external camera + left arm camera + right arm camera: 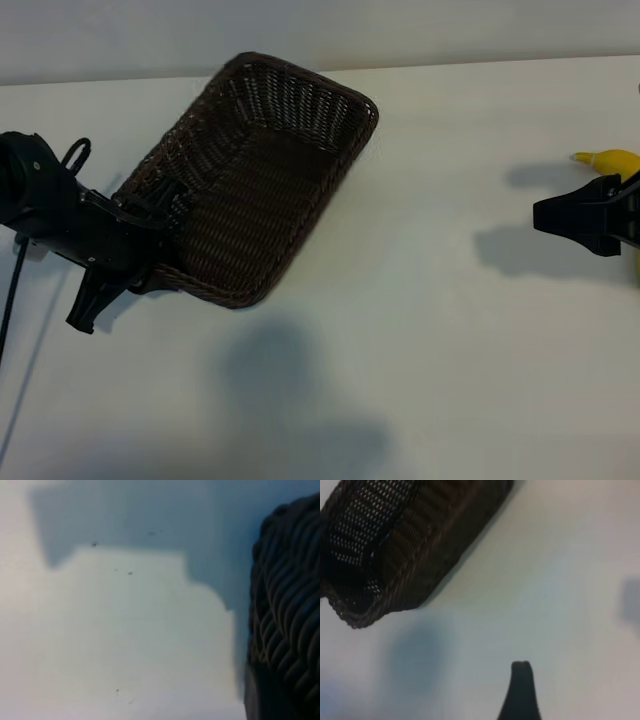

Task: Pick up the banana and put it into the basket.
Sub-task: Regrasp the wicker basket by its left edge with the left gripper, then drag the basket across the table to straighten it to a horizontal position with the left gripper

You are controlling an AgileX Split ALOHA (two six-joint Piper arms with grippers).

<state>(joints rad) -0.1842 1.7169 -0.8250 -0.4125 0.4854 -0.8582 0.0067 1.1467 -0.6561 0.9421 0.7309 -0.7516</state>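
The dark brown wicker basket [262, 180] lies at an angle on the white table, left of centre. My left gripper [150, 225] is closed on the basket's near left corner, black against the dark weave. The left wrist view shows only the woven wall [287, 605] close by, beside bare table. The yellow banana [610, 160] lies at the far right edge, mostly hidden behind my right arm. My right gripper [545, 218] hovers in front of it, pointing toward the basket, open and empty. One of its fingers [521, 690] shows over bare table, with the basket [395, 545] beyond it.
The white table [420, 330] stretches bare between the basket and the right arm. A black cable [12, 290] hangs from the left arm at the left edge. A pale wall [320, 30] closes off the back of the table.
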